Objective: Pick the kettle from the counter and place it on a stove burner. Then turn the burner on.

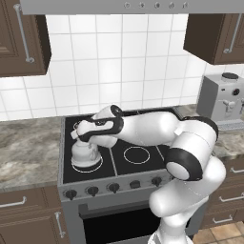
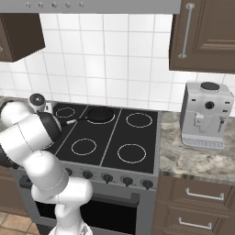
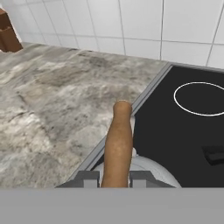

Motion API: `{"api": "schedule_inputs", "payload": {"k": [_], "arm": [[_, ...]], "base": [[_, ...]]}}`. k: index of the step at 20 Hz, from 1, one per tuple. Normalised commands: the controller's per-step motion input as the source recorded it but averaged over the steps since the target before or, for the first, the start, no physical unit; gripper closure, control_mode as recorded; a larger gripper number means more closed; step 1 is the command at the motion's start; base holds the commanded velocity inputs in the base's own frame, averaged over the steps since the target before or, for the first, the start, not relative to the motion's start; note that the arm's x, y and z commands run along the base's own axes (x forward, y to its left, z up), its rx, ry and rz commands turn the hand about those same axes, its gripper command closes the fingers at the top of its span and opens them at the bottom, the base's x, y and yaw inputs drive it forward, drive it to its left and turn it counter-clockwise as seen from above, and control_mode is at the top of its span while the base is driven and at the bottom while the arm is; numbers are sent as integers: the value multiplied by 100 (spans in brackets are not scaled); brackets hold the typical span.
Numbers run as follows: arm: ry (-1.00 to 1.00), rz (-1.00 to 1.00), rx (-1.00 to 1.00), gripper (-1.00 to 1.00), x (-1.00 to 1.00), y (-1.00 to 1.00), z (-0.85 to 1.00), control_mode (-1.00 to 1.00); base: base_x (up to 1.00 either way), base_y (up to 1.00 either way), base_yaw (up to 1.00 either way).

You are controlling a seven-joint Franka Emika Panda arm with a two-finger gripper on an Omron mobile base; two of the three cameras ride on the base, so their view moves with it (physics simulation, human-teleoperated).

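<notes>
The gripper [image 3: 114, 179] is pinched narrow on the brown handle [image 3: 118, 144] of the kettle [image 1: 85, 151], one dark finger on each side of the wood. In the hand view the handle runs up between the fingers, with the grey lid just below it.

From the left, the kettle sits at the near left of the cooktop [image 1: 143, 167], right over the wide white ring of the near-left burner [image 1: 87, 165]. Whether its base is already resting on the glass or hanging just above it, I cannot tell. The hand is directly on top of it, and the arm reaches across the stove from the right.

So the pick looks done and the placing is nearly there, or just finished. What I judge is left: let go of the handle, lift clear, then go down to the knobs [image 1: 93, 191] along the front panel and turn the one for that burner. None of that has begun.

Further out, a black pan [image 2: 98, 115] sits on the far burner in the middle of the cooktop. The counter [image 1: 26, 147] stretches left of the stove, and a coffee machine [image 2: 204, 114] stands on the counter at the right.
</notes>
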Motion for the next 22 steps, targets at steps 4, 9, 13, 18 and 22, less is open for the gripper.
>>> {"api": "schedule_inputs", "payload": {"k": [4,9,13,18,22], "arm": [[0,0,0,100,0,0,0,-100],[0,0,0,100,0,0,0,-100],[0,0,0,100,0,0,0,-100],[0,0,0,100,0,0,-2,-100],[0,0,0,-100,0,0,0,-100]], "base": [[0,0,0],[0,0,0],[0,0,0],[0,0,0],[0,0,0]]}}
